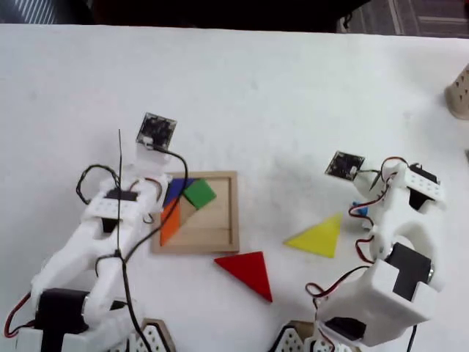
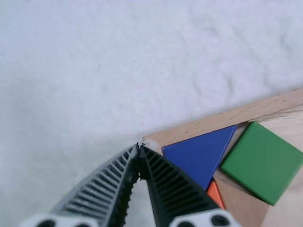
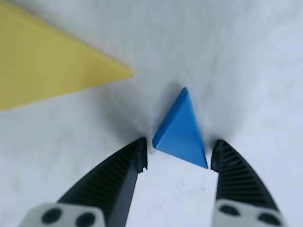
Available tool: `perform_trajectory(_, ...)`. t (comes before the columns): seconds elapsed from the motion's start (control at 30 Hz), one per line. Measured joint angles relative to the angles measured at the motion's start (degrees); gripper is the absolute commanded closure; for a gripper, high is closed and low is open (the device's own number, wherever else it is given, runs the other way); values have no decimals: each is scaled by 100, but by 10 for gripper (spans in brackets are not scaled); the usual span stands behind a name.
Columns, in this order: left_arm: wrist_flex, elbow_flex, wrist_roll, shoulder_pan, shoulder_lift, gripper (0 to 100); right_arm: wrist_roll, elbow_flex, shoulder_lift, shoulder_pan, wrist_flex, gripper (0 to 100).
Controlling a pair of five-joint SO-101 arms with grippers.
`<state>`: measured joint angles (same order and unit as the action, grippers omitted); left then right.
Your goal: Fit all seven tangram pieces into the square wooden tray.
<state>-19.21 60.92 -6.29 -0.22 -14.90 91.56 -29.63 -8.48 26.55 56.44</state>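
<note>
Grainy white table, square wooden tray

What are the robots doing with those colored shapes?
They're doing a tangram puzzle. A blue triangle, green square and orange piece sit in the tray. The red triangle and yellow triangle lie on the table. The right gripper is open around a small blue triangle; the left gripper is shut at the tray's corner.

High view overlooks table; close wrist views face down, left sharing tray.
</note>
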Motion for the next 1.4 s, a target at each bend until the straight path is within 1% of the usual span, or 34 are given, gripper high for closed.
perform_trajectory(0.07, 0, 0, 0, 0, 0, 976, 0, 18, -18, 9, -62, 858)
perform_trajectory(0.2, 0, 0, 0, 0, 0, 976, 0, 26, -123, 9, -70, 833)
perform_trajectory(0.3, 0, 0, 0, 0, 0, 976, -35, 26, -123, 9, 53, 844)
perform_trajectory(0.5, 0, 0, 0, 0, 0, 976, -738, 26, -123, -26, 132, 864)
perform_trajectory(0.7, 0, 0, 0, 0, 0, 976, -1670, 35, -149, -53, 132, 864)
perform_trajectory(0.87, 0, 0, 0, 0, 0, 976, -2207, 35, -149, -123, 132, 861)
perform_trajectory(0.97, 0, 0, 0, 0, 0, 976, -2514, 35, -149, -281, 132, 829)
perform_trajectory(1.1, 0, 0, 0, 0, 0, 976, -2620, -105, 44, -475, 176, 747)
perform_trajectory(1.3, 0, 0, 0, 0, 0, 976, -2620, -457, 501, -633, 176, 745)
perform_trajectory(1.4, 0, 0, 0, 0, 0, 976, -2620, -598, 545, -703, -44, 745)
